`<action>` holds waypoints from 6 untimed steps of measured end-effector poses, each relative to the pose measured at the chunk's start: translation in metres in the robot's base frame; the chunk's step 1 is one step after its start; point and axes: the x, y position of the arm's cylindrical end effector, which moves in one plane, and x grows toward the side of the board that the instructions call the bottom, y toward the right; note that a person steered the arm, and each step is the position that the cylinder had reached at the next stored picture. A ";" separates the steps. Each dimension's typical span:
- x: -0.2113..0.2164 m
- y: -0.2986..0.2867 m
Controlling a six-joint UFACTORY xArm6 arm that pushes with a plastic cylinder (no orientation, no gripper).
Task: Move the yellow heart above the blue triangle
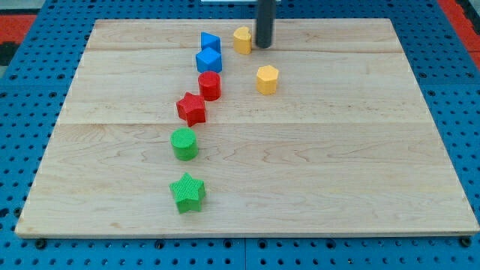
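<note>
Resting near the board's top edge, my tip (264, 45) is sitting just right of the yellow heart (241, 39). The heart is lying right of the blue triangle (209, 42); having no jaws, the rod is gripping nothing.

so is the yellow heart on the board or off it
On: the yellow heart sits on the board near its top edge, my tip beside it.

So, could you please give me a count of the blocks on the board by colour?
Blue: 2, triangle and cube
Yellow: 2, heart and hexagon
Red: 2, cylinder and star
Green: 2, cylinder and star
Total: 8 blocks
My tip is just right of the yellow heart.
</note>
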 end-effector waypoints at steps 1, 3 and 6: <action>-0.001 -0.006; -0.043 -0.005; -0.042 0.010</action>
